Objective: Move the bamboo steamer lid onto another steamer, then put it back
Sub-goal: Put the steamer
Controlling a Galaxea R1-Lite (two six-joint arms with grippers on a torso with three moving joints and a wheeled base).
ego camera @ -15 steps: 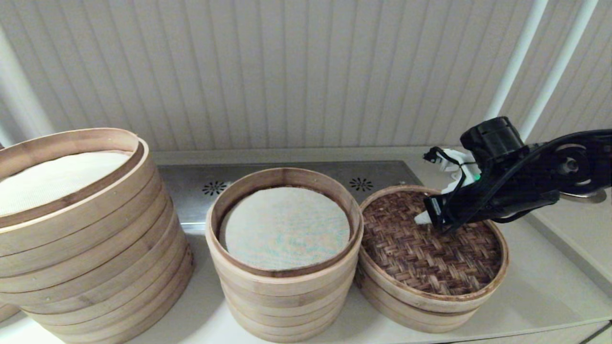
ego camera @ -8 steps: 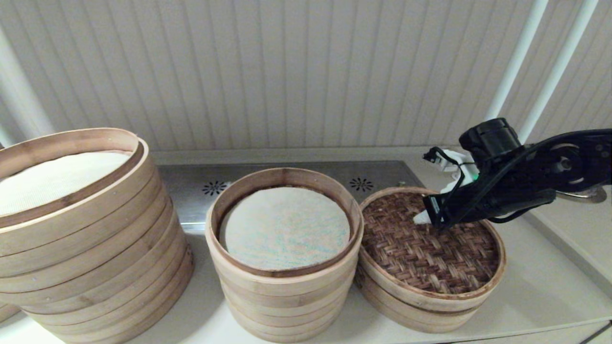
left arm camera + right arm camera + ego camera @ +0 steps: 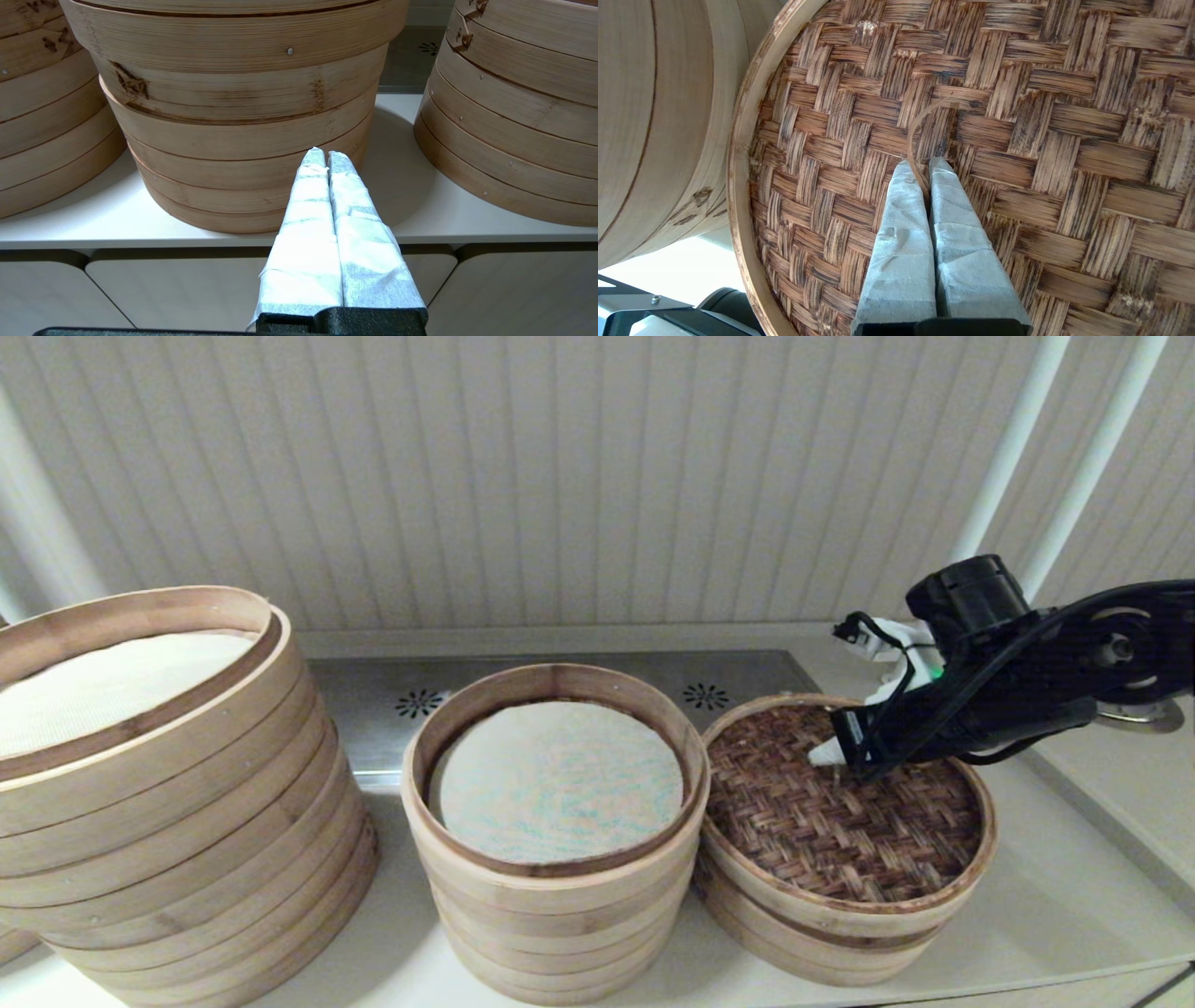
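Observation:
The bamboo steamer lid, dark woven top in a pale rim, lies on a low basket at the right of the counter. My right gripper reaches in from the right over the lid's far part. In the right wrist view its taped fingers are shut on the thin bamboo loop handle of the lid. The other steamer, a mid-sized open stack with a green-flecked liner, stands just left of the lid and touches it. My left gripper is shut and empty, parked off the counter's front edge.
A much wider stack with a plain white liner fills the left; it is the stack straight ahead of the left gripper. A steel panel runs along the back wall. Two white pipes rise at the back right.
My right gripper has risen a little with the loop handle in it, and the lid's far rim has come up slightly with it. The left arm has not moved.

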